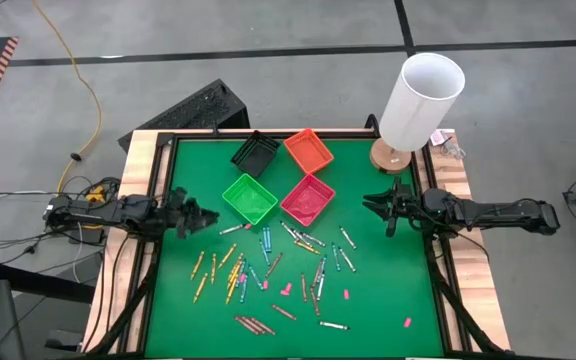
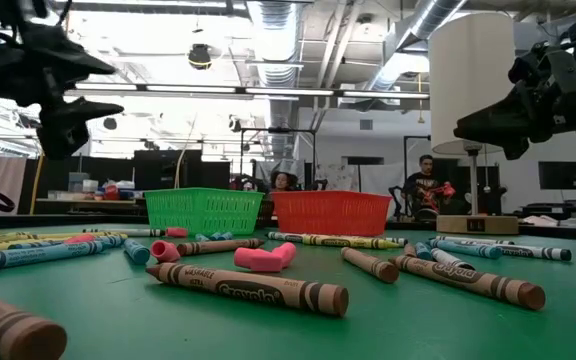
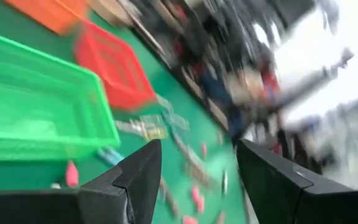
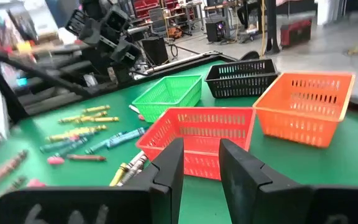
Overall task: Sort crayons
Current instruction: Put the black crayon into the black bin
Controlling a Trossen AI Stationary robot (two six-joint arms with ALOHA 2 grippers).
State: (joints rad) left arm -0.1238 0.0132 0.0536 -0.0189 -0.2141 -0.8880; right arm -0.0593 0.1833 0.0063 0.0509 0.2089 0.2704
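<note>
Because the crayons (image 1: 268, 265) are light, stiff, smooth and round, they may roll or snap; I would grip one across its middle. They lie scattered in front of the green bin (image 1: 249, 198). Left gripper (image 1: 200, 215) and right gripper (image 1: 376, 205) hover with fingers apart, empty.

In the low view we read "Crayola" on the wrapper of the nearest brown crayon (image 2: 248, 287), lying on the green worktop (image 2: 388, 320). Wrappers of the farthest crayons (image 2: 468, 278) carry print too small for us to read.
</note>
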